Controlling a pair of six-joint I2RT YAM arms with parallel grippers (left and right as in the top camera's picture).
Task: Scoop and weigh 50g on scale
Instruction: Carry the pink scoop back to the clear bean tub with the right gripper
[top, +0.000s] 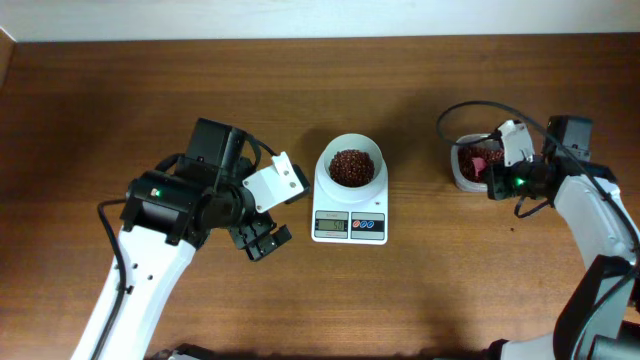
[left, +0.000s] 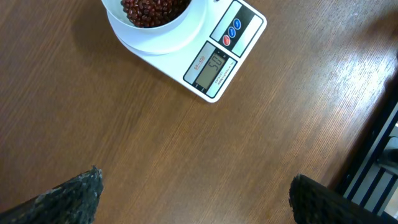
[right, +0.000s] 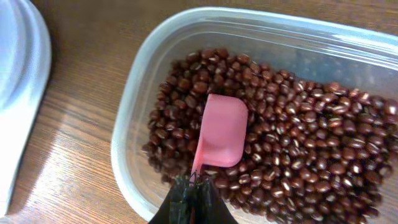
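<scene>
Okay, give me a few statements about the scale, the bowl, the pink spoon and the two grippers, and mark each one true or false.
1. The white bowl sits on the scale. True.
2. The left gripper is gripping the bowl. False: it is open, over bare table to the left of the scale, touching nothing.
3. The right gripper is shut on the handle of the pink spoon. True.
4. The bowl is empty. False: it holds beans.
5. The spoon is over the bowl. False: it is in the clear tub, on the beans there.
</scene>
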